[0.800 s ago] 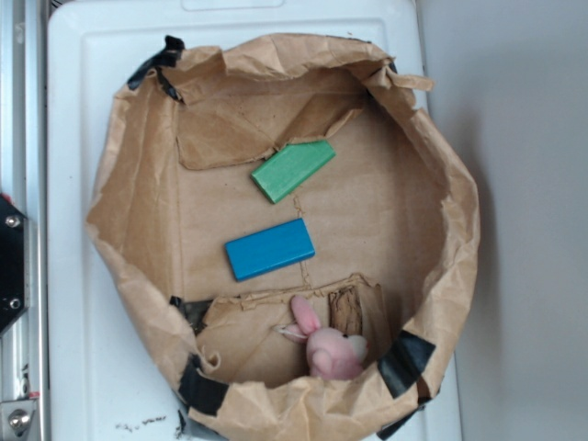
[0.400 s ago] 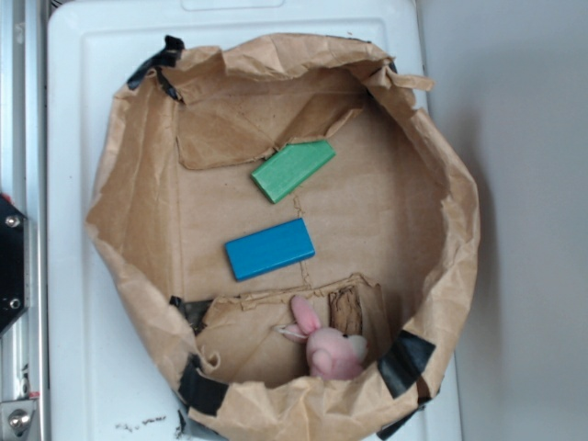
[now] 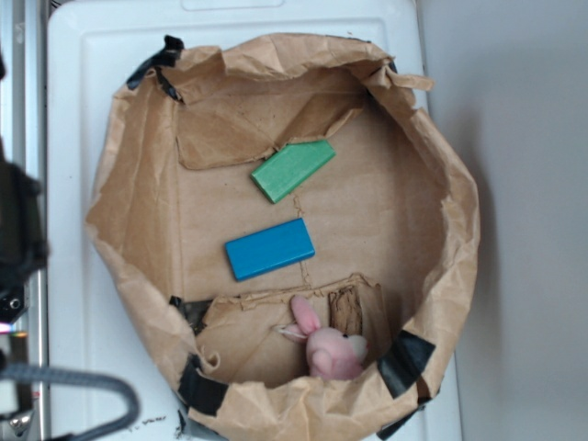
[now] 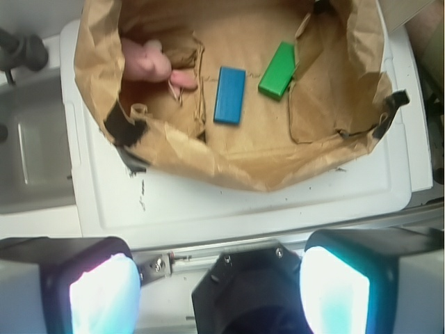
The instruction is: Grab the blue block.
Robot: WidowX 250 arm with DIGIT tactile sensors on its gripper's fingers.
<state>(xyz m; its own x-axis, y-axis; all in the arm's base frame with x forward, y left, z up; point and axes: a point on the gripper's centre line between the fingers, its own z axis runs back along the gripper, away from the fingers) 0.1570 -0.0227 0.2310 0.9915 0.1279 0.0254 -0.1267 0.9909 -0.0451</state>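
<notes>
The blue block (image 3: pixel 269 248) lies flat on the floor of a rolled-down brown paper bag (image 3: pixel 432 276), near its middle. It also shows in the wrist view (image 4: pixel 230 94). The green block with a slanted corner (image 3: pixel 292 170) lies above and to the right of it, and shows in the wrist view (image 4: pixel 277 69) too. My gripper (image 4: pixel 219 292) is open and empty, its two pads wide apart. It hovers outside the bag, over the metal rail beside the white tray. In the exterior view only a blurred dark part of the arm (image 3: pixel 16 239) shows at the left edge.
A pink plush rabbit (image 3: pixel 329 347) lies in the bag's lower part beside a small brown piece (image 3: pixel 346 310). The bag stands on a white plastic tray (image 3: pixel 78 110). Black tape patches (image 3: pixel 200 386) mark the bag's rim. A grey cable (image 3: pixel 83 386) shows at lower left.
The arm has come into view at the left edge of the exterior view, with a grey cable at lower left. The blocks and the rabbit have not moved.
</notes>
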